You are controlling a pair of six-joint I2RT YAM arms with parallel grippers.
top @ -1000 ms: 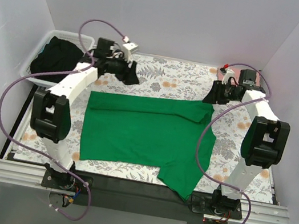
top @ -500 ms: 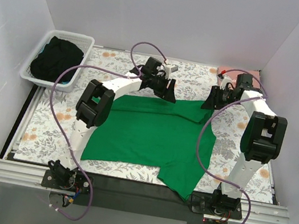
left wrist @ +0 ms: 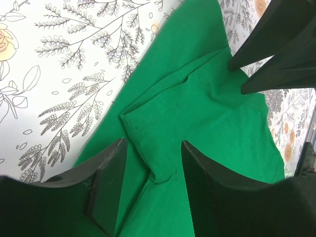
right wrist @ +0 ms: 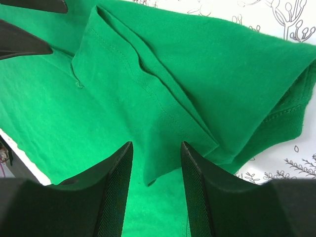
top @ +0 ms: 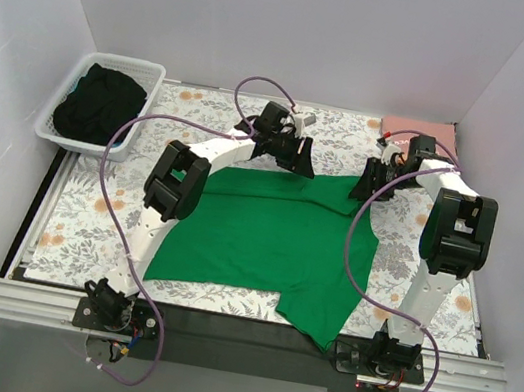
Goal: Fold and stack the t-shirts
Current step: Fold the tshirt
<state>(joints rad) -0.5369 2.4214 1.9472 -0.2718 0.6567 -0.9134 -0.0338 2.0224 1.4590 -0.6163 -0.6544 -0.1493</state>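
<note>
The left end effector (left wrist: 153, 143) had its two black fingers spread, and between them lay the stitched corner of a folded-over sleeve hem, flat and not pinched. The right end effector (right wrist: 155, 145) was likewise parted, poised just above a doubled flap of the same sleeve with nothing caught in it. Both belonged to the green t-shirt (top: 266, 232), which lay spread on the floral cloth (top: 86, 216) covering the bench. Its long axis ran left to right across the bench, and one part trailed toward the near edge on the right. From where I stood the two end effectors were close together along the shirt's far edge. The left arm reached in over the middle of that edge and the right one over the far right corner, where the sleeve was turned in. The bulk of the shirt therefore lay toward the arms' bases from both. I judged that any fold would mean taking this far edge and drawing it toward the near side, with the right arm nearer the bunched corner. A folded pink t-shirt (top: 418, 130), as I took it to be, sat well apart in the far right corner. At the far left a white slatted basket (top: 126, 61) held a dark garment (top: 101, 102).
</note>
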